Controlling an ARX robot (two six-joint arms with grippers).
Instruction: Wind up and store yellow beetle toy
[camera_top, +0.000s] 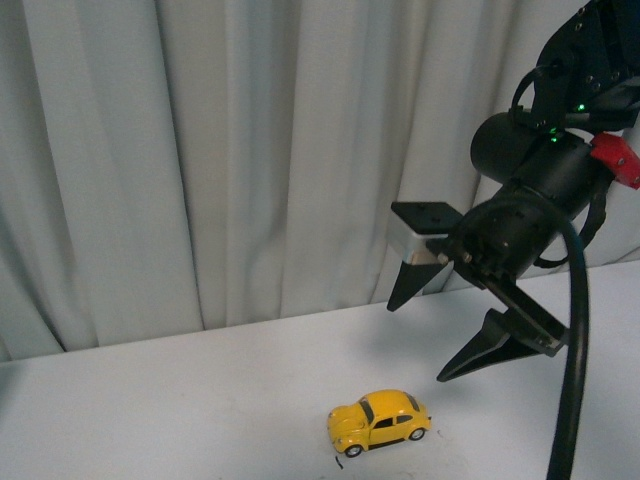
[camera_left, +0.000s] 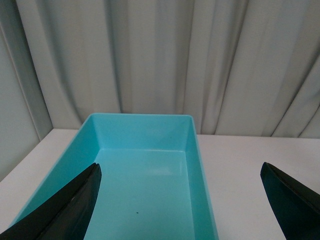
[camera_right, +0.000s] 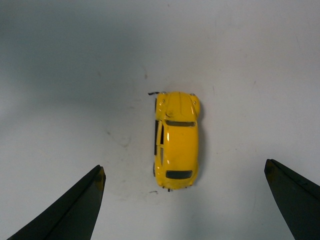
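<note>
The yellow beetle toy (camera_top: 379, 421) stands on its wheels on the white table (camera_top: 200, 400) near the front edge. My right gripper (camera_top: 425, 340) hangs open in the air above and a little right of it, its fingers wide apart. In the right wrist view the toy (camera_right: 176, 145) lies straight below, between the two open fingertips (camera_right: 82, 205), untouched. My left gripper (camera_left: 182, 200) is open and empty over the near end of a turquoise bin (camera_left: 192, 145). The left arm is out of the front view.
The turquoise bin is empty and stands on the white table against a grey curtain (camera_left: 160, 55). The same curtain (camera_top: 200, 150) hangs behind the table in the front view. A small dark mark (camera_top: 339, 462) lies just in front of the toy.
</note>
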